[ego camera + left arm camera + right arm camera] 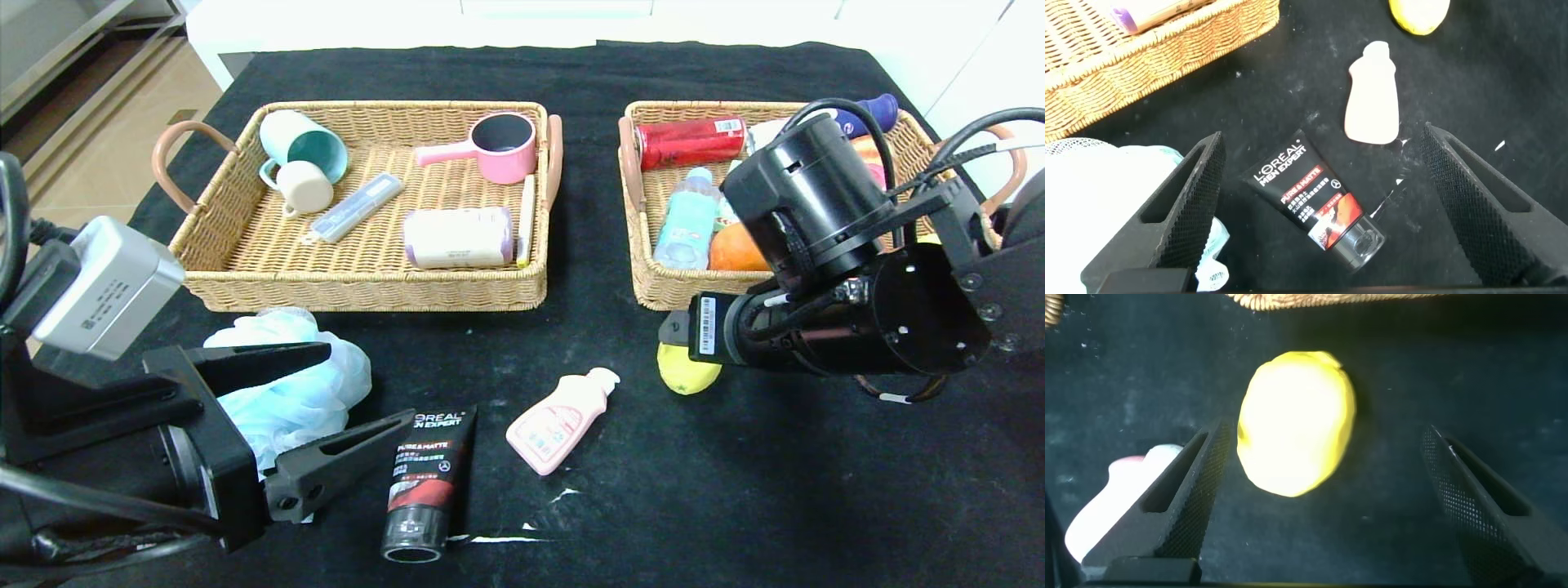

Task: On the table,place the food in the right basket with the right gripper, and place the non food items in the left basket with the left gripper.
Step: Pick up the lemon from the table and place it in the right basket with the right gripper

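A yellow lemon lies on the black table in front of the right basket. My right gripper hangs open just above it, one finger on each side of the lemon. In the head view the wrist hides those fingers. A black face-wash tube, a pink-white bottle and a pale blue bath sponge lie at the front. My left gripper is open and empty above the tube, beside the sponge.
The left basket holds two cups, a pink saucepan, a blue case and a white roll. The right basket holds a red can, a pale bottle and an orange. The bottle lies between tube and lemon.
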`<state>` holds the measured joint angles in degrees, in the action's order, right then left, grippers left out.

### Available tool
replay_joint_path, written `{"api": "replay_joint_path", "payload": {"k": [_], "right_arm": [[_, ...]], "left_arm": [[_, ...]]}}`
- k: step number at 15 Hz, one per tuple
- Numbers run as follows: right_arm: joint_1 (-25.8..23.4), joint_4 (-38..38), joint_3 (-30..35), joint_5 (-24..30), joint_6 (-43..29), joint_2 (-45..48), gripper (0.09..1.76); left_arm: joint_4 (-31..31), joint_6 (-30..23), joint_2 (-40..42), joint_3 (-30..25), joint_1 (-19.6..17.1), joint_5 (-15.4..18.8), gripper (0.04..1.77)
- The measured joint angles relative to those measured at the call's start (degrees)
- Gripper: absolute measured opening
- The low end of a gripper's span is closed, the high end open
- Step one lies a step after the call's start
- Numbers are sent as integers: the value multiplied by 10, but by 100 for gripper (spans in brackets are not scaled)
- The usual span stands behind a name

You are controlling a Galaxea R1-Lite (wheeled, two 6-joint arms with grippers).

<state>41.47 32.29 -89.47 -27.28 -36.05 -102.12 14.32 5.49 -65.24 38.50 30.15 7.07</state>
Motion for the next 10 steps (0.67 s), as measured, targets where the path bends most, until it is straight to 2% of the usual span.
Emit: {"api": "replay_joint_path", "payload": {"k": [10], "right_arm": [[5,-4,-32,-20,-13,-57,170]], "left_arm": [[0,0,1,0,0,0,172]]}}
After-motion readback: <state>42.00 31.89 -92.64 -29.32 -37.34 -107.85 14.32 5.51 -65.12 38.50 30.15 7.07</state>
